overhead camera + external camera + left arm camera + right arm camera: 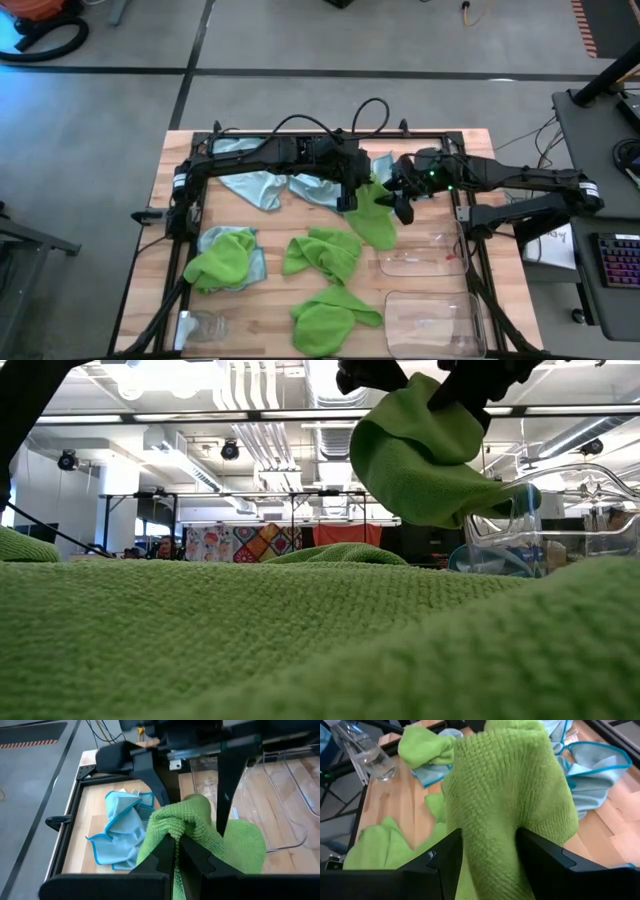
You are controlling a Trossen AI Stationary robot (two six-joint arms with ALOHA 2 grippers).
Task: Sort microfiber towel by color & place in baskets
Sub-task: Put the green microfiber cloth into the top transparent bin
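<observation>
From the high view, the left gripper (349, 199) grasps and the right gripper (402, 205) closes around one lime green towel (372, 218) near the table centre, with the two clear baskets (422, 253) at about four o'clock from it. In the low view this towel (420, 455) hangs lifted above the table. In the left wrist view the fingers (161, 854) are clenched on the green cloth (200, 827) beside a blue towel (120, 827), and in the right wrist view the cloth (505, 795) sits between that arm's still-open fingers (442, 862).

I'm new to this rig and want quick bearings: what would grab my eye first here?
A bright lime green microfiber towel hangs mid-table, pinched by the left end effector, with the right end effector closing around it. More green towels lie on the wooden table, pale blue towels sit near the far edge, and two clear plastic baskets wait at the right.
</observation>
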